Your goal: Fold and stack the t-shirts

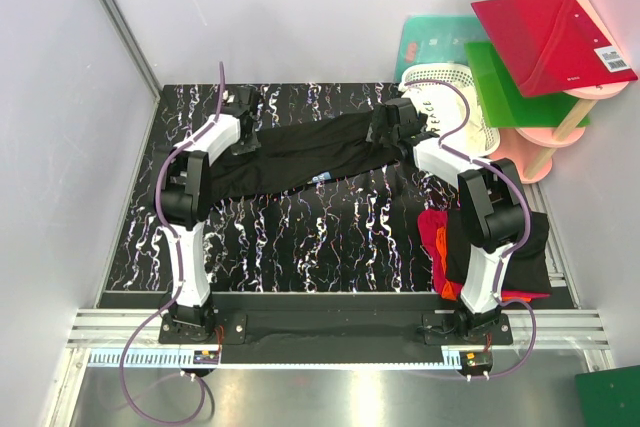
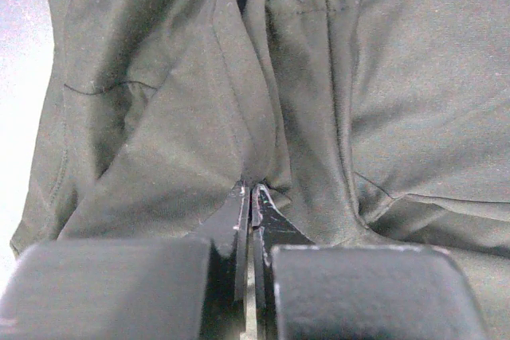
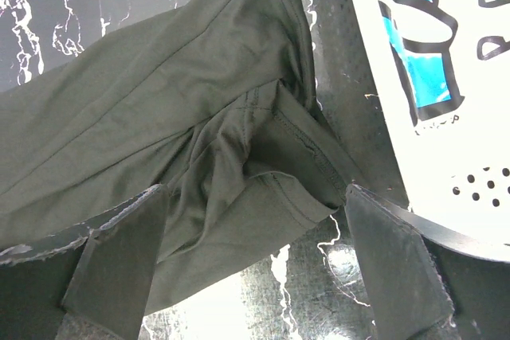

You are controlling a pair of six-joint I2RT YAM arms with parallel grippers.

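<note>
**Item under task.** A black cloth t-shirt lies stretched in a long band across the far half of the table, running from the left gripper to the right gripper.

- The left gripper is clamped on a raised fold of this shirt. In its wrist view the two tips meet with cloth pinched between them.
- The right gripper stands wide apart, its fingers either side of a stitched hem at the shirt's other end. Contact with the cloth cannot be confirmed.
- A small bluish tag shows on the shirt's near edge; it is too small to read.

**Second lot.** A pile of red, orange and black tees sits at the near right of the table. The right arm hides much of it, so no count is possible.

**Surface and room.** The table top is black with white marble veining. Plain pale panels wall it in on the left, back and right.

**Surroundings.**

- A white perforated plastic basket stands at the far right corner. It carries black and blue lettering that is cut off, with "PE" legible.
- Beyond the basket, a pink round-tiered stand holds a green flat board and a red flat board.
- The red board bears a white barcode label, its print too fine to read.
</note>
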